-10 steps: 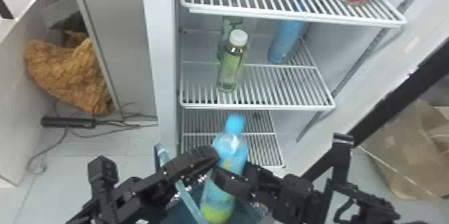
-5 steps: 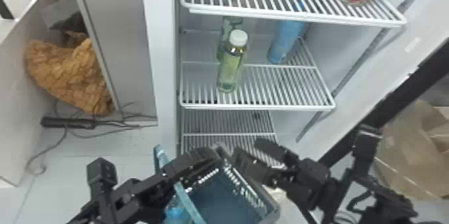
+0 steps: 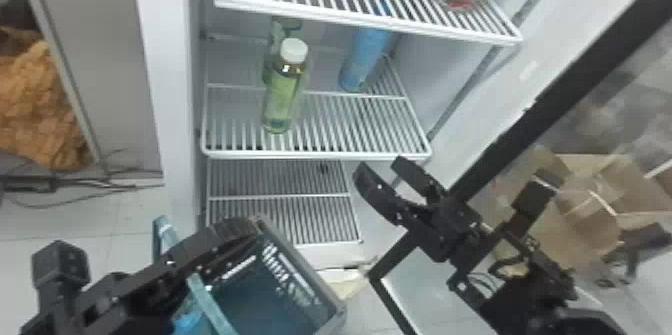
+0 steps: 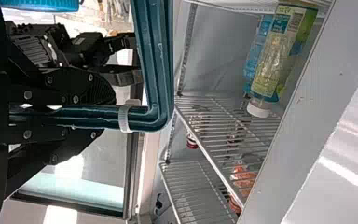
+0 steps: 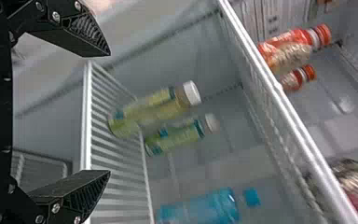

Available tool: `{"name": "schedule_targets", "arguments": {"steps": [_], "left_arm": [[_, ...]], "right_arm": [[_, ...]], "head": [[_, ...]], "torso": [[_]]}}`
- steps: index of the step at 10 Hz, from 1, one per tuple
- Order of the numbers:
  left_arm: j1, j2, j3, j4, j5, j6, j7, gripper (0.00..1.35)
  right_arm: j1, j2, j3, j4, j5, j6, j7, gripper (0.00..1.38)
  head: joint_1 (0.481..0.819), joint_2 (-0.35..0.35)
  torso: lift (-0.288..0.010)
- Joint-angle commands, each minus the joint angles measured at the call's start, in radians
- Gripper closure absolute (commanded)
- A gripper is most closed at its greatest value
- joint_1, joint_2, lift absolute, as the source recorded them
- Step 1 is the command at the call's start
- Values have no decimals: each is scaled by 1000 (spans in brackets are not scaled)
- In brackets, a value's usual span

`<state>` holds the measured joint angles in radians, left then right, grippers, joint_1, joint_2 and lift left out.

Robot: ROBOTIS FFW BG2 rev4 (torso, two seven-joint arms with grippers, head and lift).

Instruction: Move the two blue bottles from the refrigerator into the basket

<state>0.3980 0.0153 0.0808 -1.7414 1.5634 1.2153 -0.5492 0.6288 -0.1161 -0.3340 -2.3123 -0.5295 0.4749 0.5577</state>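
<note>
Left hand point(image 3: 246, 229) gripping handle point(image 4: 156, 93), right hand point(image 3: 379, 166) wide, blue cap point(image 5: 251, 198) clear from right wrist, shelf-crossed from head

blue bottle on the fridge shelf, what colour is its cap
Blue. The cap shows best in the right wrist view.

Head view: 1 blue bottle point(image 3: 362, 56) partly behind shelf point(image 3: 350, 20); basket point(image 3: 307, 274) cut off.

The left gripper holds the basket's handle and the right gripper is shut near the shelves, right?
Not shut: the right wrist view shows the right gripper open. It is near the shelves, and the left gripper does hold the basket's handle.
</note>
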Motion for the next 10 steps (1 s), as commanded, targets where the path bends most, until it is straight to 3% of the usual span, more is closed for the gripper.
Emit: {"name": "schedule_targets", "arguments": {"steps": [1,3,10], "left_arm": [[4,0,3,0,0,0,0,1164],[2,-1,1,0,0,0,0,1164],[7,-1,1,0,2,0,0,1164]], "right_arm": [[-25,6,-5,36,15,-75,-24,173],[-72,6,-7,95,45,-161,-65,174],[-337,1,43,402,137,-259,-133,173]], "head": [[695,-350],[695,-350],[695,-350]], "torso": [[-216],[-216],[-216]]}}
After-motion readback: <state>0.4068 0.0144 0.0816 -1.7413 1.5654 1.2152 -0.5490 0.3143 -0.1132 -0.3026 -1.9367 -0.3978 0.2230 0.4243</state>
